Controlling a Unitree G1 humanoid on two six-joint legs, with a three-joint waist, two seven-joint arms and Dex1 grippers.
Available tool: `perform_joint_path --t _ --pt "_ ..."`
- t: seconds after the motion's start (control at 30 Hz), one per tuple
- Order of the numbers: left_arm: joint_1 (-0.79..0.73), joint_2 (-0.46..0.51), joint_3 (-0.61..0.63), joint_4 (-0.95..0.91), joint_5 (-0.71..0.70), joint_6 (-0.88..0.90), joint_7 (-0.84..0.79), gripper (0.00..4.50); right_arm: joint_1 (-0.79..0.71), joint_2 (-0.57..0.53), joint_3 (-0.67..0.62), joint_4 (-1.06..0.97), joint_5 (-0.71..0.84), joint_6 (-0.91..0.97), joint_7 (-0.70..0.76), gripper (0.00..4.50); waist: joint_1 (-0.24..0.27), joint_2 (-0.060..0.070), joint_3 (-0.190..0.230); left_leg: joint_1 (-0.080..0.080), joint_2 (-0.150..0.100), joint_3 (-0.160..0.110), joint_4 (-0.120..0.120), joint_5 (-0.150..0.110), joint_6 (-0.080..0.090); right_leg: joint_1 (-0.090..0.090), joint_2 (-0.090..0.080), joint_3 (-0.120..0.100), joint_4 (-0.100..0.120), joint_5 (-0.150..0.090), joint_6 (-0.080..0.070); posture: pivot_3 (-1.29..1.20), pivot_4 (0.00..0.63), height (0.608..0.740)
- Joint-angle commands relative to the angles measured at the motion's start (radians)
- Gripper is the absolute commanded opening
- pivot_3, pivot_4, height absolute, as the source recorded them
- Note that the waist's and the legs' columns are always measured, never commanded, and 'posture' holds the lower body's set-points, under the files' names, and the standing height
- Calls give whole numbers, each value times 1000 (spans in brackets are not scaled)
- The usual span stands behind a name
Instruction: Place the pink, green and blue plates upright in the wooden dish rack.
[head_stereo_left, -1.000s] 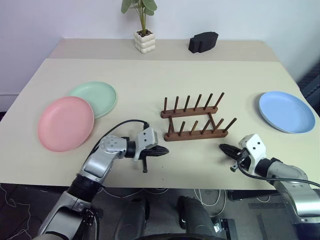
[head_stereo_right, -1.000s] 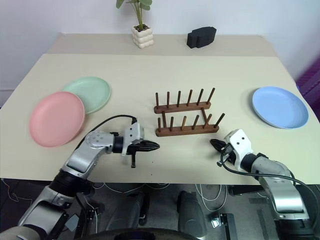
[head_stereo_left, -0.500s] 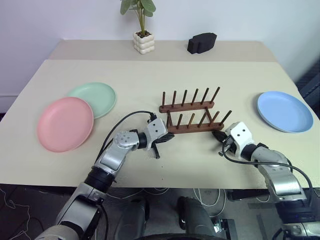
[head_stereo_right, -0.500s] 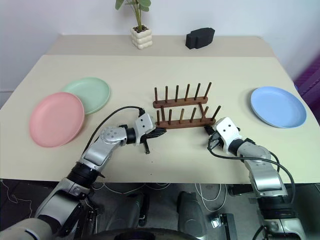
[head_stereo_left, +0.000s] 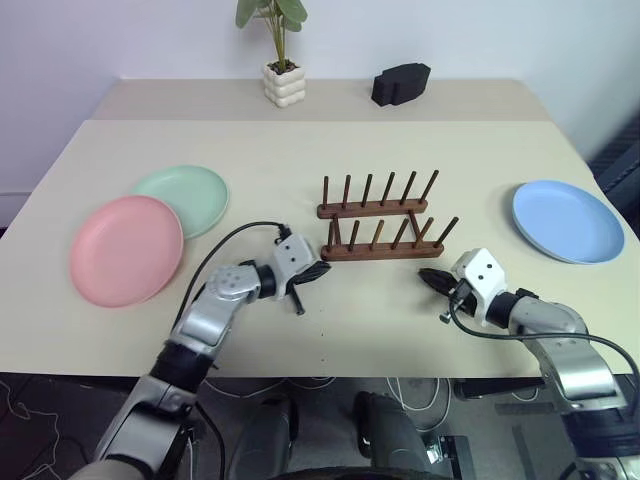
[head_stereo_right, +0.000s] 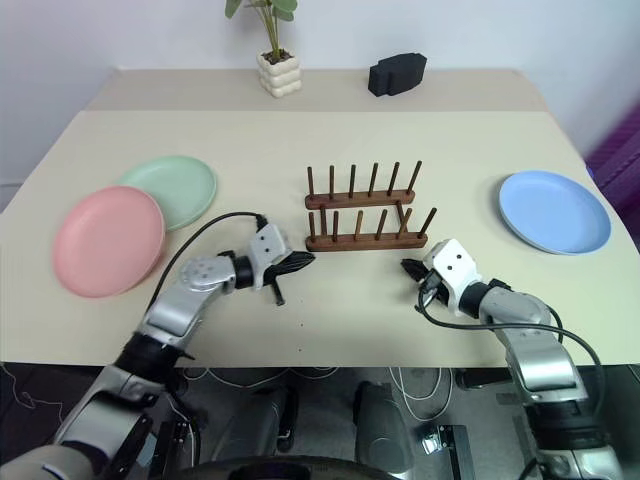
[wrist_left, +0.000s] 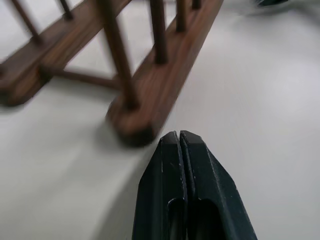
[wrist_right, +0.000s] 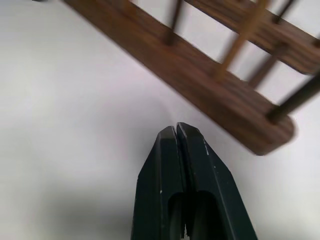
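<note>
My left hand (head_stereo_left: 318, 270) and right hand (head_stereo_left: 428, 277), both pressed together and empty, flank the wooden dish rack (head_stereo_left: 380, 222) mid-table (head_stereo_left: 300, 140), each just beside one end of its near rail.

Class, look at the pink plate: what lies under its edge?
The green plate lies partly under the pink plate; the overlapped part of its rim is hidden. Both rest on the table.

Two head cameras look down at the whole surface (head_stereo_left: 300, 150) from far, and both wrist cameras look closely at the wooden dish rack (wrist_left: 150, 95).
</note>
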Motion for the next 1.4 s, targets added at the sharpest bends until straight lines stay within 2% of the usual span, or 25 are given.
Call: perform_joint_path --t 0.03,0.1,0.2,0.43,0.47,0.57,0.77,1.13,1.23,1.3,1.33,1.4 --pt "53 61 114 -202 -135 90 -42 27 -8 -47 -74 -116 96 44 46 0 -2 0 0 0 0 0 0 0 0 0 0 0 0 0 0 0 150 736" --pt "86 91 212 -278 -231 162 -36 27 -29 -63 -92 -150 140 70 64 0 -3 -1 1 -1 1 0 1 0 0 0 0 0 0 -1 1 0 150 736" --pt "113 119 398 -363 -383 277 21 855 -92 -76 -84 -188 193 103 90 0 -6 -1 1 -1 1 0 1 0 0 0 0 0 -1 -2 3 0 150 736" --pt "209 168 741 -398 -472 381 233 4439 -230 -43 26 -162 185 82 151 0 -5 -1 1 -1 3 1 -1 0 0 -1 1 0 -1 -1 2 0 150 736" --pt "223 173 779 -388 -454 391 280 4476 -244 -37 41 -159 185 81 158 0 -4 -2 2 -1 3 1 0 0 0 -1 1 0 -1 0 0 0 150 736" --pt "265 175 926 -325 -434 432 427 4476 -281 -14 88 -135 179 73 182 0 -5 -2 2 -1 2 1 0 0 0 -1 1 0 -1 0 0 0 150 736" --pt "262 152 1073 -205 -463 523 617 4476 -331 17 141 -110 178 64 209 0 -2 -3 2 -1 2 1 0 0 -1 -1 1 0 -1 0 0 0 150 736" --pt "266 72 1044 -103 -519 625 688 4476 -334 11 139 -187 222 125 215 0 -3 -4 1 0 2 1 0 -1 -1 -1 1 0 -1 0 -1 0 150 736" --pt "252 65 1040 -74 -514 596 687 3686 -321 7 135 -209 226 135 205 0 -2 -4 1 0 2 1 0 -1 -1 -1 1 0 -1 0 -1 0 150 736" --pt "245 57 1045 -66 -525 571 677 2675 -309 5 132 -224 225 141 195 0 -1 -4 1 -1 2 1 0 -1 -1 -1 0 0 -1 0 -1 0 150 736" --pt "244 55 1046 -63 -528 560 671 2306 -303 5 130 -230 225 144 191 0 -1 -4 1 -1 2 1 0 -1 -1 -1 0 0 -1 0 -1 0 150 736" --pt "249 52 1040 -61 -531 537 654 1151 -293 3 129 -241 224 149 186 0 -1 -4 1 -1 2 1 0 -1 -1 -1 0 0 -1 0 -1 0 150 736"
